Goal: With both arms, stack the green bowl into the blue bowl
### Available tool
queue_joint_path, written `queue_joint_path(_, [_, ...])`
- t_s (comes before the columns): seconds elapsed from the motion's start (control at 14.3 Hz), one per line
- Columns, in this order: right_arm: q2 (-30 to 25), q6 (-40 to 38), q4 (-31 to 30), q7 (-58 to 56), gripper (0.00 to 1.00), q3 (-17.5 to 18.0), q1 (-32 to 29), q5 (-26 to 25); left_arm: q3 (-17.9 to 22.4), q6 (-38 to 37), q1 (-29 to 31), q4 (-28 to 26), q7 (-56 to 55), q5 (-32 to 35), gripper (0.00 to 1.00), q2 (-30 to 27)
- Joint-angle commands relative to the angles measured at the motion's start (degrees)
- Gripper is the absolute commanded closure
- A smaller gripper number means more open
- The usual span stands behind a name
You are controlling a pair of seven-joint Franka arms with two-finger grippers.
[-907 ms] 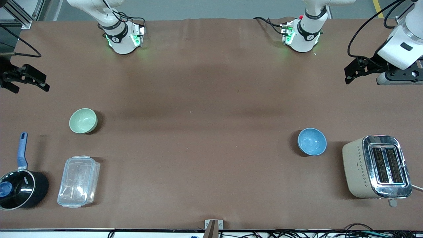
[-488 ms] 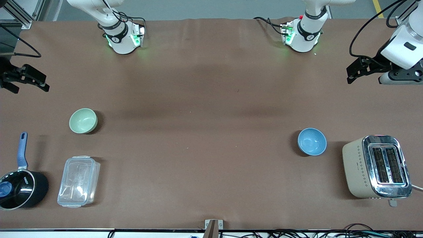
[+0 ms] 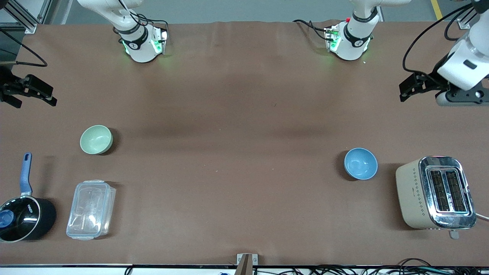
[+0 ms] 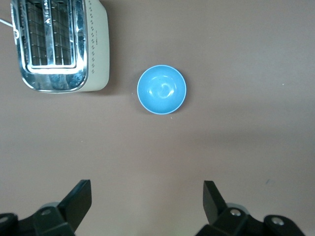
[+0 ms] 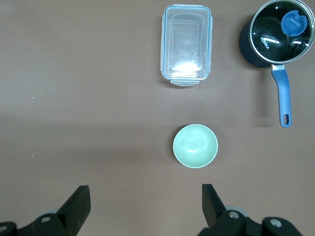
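Writing: lettering on pot (image 3: 23, 218) lid, too small to read. Green bowl (image 3: 96, 139), one, near table (image 3: 244, 114) edge at right arm's end. Blue bowl (image 3: 360, 163), one, beside toaster (image 3: 435, 192) at left arm's end. Clear lidded container (image 3: 91, 209), one. Left gripper (image 3: 408, 88) and right gripper (image 3: 38, 91): aloft over table's end edges, fingers spread wide, empty.

We see a robotics lab set up as a mock kitchen. Two white robot arms are bolted by their bases (image 3: 143, 47) along one edge of a long table (image 3: 244, 114) covered in plain brown sheeting. Household props sit on it: a beige toaster (image 3: 435, 193), a black saucepan (image 3: 25, 217) with a glass lid, a clear plastic food container (image 3: 91, 209). Loose cables (image 3: 382, 270) trail past the table's edge, and aluminium framing (image 3: 23, 15) stands at one corner.
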Motion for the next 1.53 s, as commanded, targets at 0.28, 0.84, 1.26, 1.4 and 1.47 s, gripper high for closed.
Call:
queue_joint_path(0.28, [-0.5, 0.4, -0.7, -0.6, 0.0, 0.6, -0.8, -0.5, 0.1, 18.4, 2.0, -5.3, -0.1, 0.7, 0.0, 12.5])
queue_joint_path(0.84, [-0.5, 0.3, -0.7, -0.6, 0.0, 0.6, -1.0, -0.4, 0.0, 42.0, 5.7, -11.8, 0.0, 6.5, 0.0, 25.0])
queue_joint_path(1.26, [-0.4, 0.4, -0.7, -0.6, 0.0, 0.4, -1.3, -0.2, -0.3, 43.8, 6.2, -14.6, -0.1, 6.6, 0.03, 29.0])
queue_joint_path(1.4, [-0.4, 0.1, -0.7, -0.6, 0.0, 0.4, -1.2, -0.1, -0.3, 43.8, 6.2, -14.6, 0.9, 6.6, 0.18, 30.5])
queue_joint_path(1.47, [-0.4, 0.1, -0.7, -0.3, 0.0, 0.4, -1.0, -0.1, -0.3, 43.8, 6.2, -14.5, 1.0, 6.7, 0.25, 31.0])
